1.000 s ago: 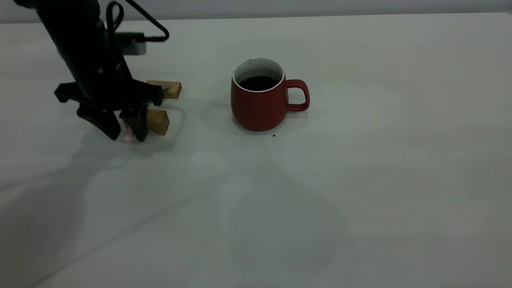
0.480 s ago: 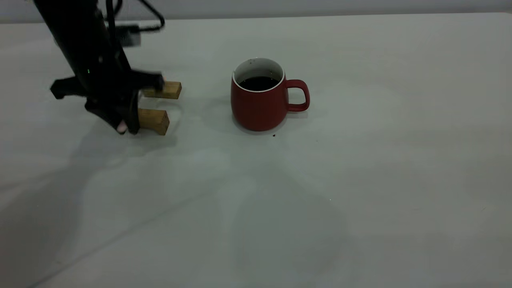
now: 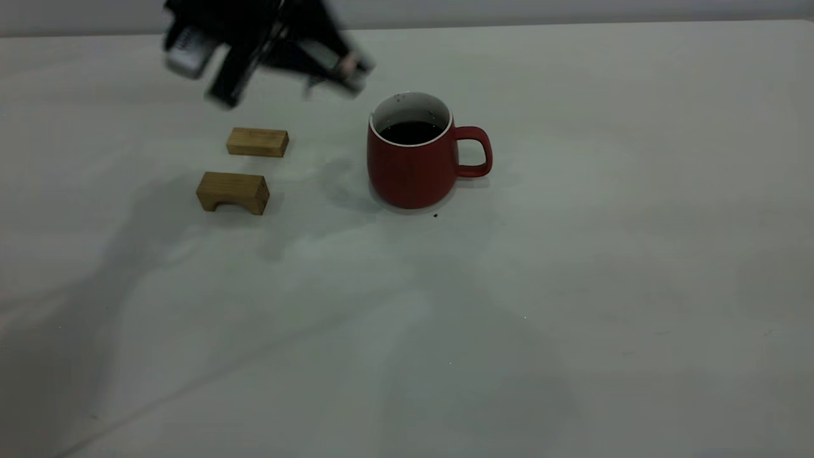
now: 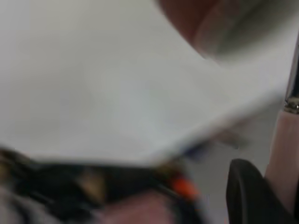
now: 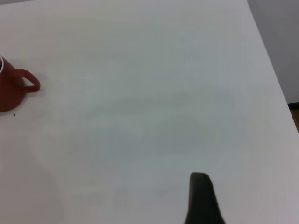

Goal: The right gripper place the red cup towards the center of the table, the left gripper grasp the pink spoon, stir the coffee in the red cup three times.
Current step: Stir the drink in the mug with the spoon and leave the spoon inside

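Pale table (image 3: 572,286), dark red cup (image 3: 410,168), white rim

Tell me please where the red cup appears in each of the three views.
Exterior view: the red cup stands on the table, right of two wooden blocks.
Left wrist view: a blurred dark red shape at one edge, probably the cup.
Right wrist view: partly cut off, handle showing.
Shared landmark: the table.

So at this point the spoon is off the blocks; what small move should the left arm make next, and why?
Probably carry on toward the red cup until the pink spoon hangs over its open mouth, then lower it. The left end effector is raised just beside the rim with the spoon in its grip, and the coffee is uncovered. The two wooden blocks are bare.
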